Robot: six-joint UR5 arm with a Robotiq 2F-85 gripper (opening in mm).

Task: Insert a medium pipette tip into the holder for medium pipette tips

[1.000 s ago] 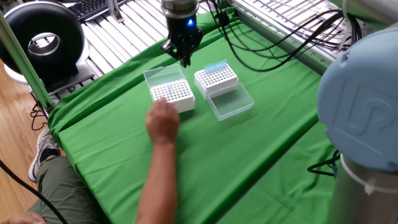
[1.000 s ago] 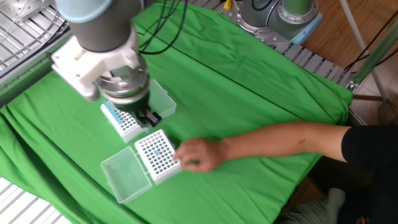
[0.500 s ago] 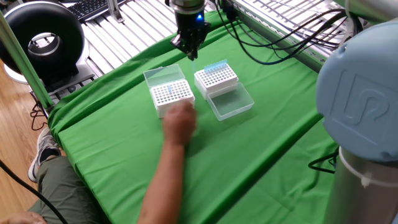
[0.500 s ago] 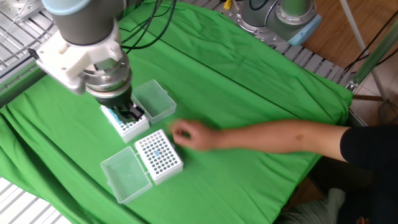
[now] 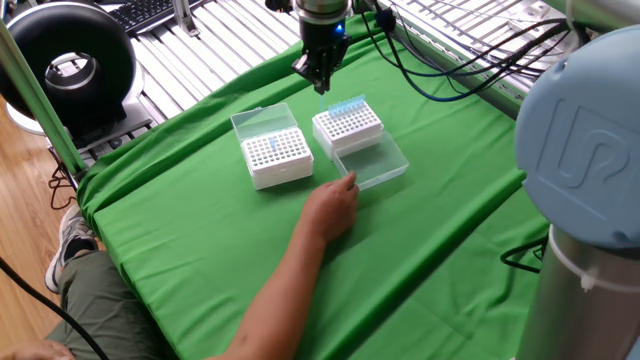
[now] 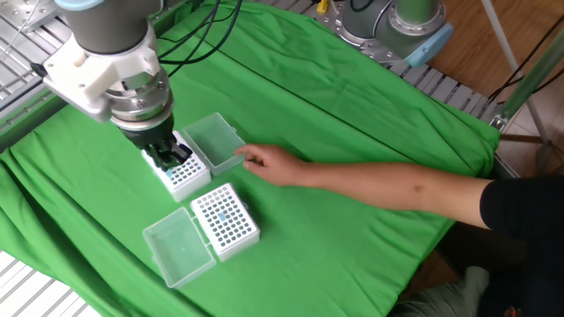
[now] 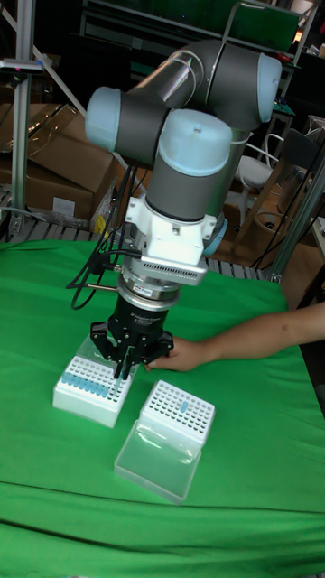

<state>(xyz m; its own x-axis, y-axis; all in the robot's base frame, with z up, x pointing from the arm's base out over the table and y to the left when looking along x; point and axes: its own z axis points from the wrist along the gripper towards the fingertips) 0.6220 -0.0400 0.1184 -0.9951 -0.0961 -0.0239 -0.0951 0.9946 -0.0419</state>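
Observation:
My gripper (image 5: pixel 320 78) (image 6: pixel 167 157) (image 7: pixel 120 363) hangs just over a white holder (image 5: pixel 347 125) (image 6: pixel 182 174) (image 7: pixel 88 390) that carries a row of blue tips. Its fingers are shut on a thin, pale medium pipette tip (image 7: pixel 117 379) that points straight down at the holder's near rows. In the other fixed view the gripper body hides part of this holder. A second white holder (image 5: pixel 276 155) (image 6: pixel 226 220) (image 7: pixel 179 411) with one or two blue tips stands beside it.
A person's hand (image 5: pixel 335 203) (image 6: pixel 261 162) (image 7: pixel 179 354) rests at the clear lid (image 5: pixel 373 166) (image 6: pixel 217 141) of the holder under my gripper. The second holder's clear lid (image 5: pixel 262 122) (image 6: pixel 179 248) (image 7: pixel 158 461) lies open. Green cloth covers the table.
My gripper has moved a little farther over the holder with the blue row. The person's hand has left the second holder and gone to the other holder's lid.

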